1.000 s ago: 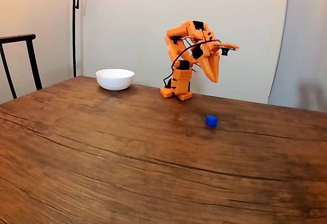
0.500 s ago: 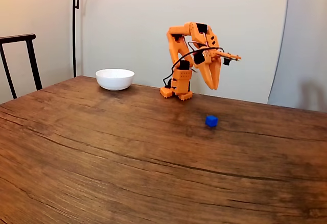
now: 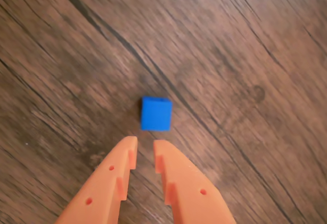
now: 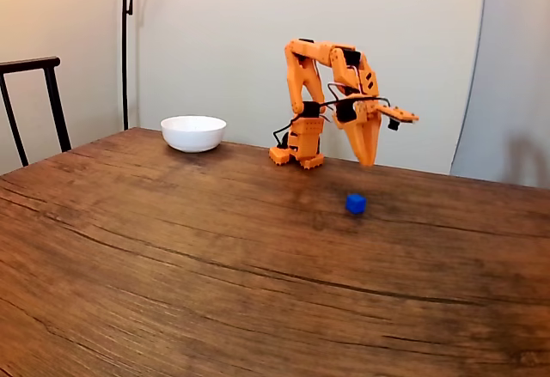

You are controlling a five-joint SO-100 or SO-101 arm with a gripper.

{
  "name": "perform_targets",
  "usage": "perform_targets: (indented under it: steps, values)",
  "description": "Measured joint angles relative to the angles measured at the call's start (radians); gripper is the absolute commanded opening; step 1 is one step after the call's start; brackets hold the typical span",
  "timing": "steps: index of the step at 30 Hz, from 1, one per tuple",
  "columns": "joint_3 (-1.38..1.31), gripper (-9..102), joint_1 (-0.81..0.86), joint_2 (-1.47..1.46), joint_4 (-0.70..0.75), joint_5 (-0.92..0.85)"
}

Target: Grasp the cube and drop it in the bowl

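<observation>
Worktop [image 4: 172,265]: wood, bare across the near half. Bowl [image 4: 193,132]: far left in the fixed view, upright. My tool [image 4: 368,161]: raised off the surface, tips pointing down, fingers a narrow gap apart, holding nothing. Cube [image 3: 156,113]: on the worktop just beyond my tool's tips in the wrist view, untouched, well right of the bowl.
</observation>
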Motion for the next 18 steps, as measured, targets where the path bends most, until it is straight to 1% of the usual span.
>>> perform_targets:
  steps: [9, 12, 14, 18]
  values:
    - [0.011, 4, 0.0, -0.008, -0.003, 0.0]
    - [0.046, 4, 0.0, -0.008, -0.054, -0.005]
    - [0.081, 8, 0.0, -0.008, -0.109, -0.02]
    - [0.146, 24, 0.002, -0.008, -0.21, -0.025]
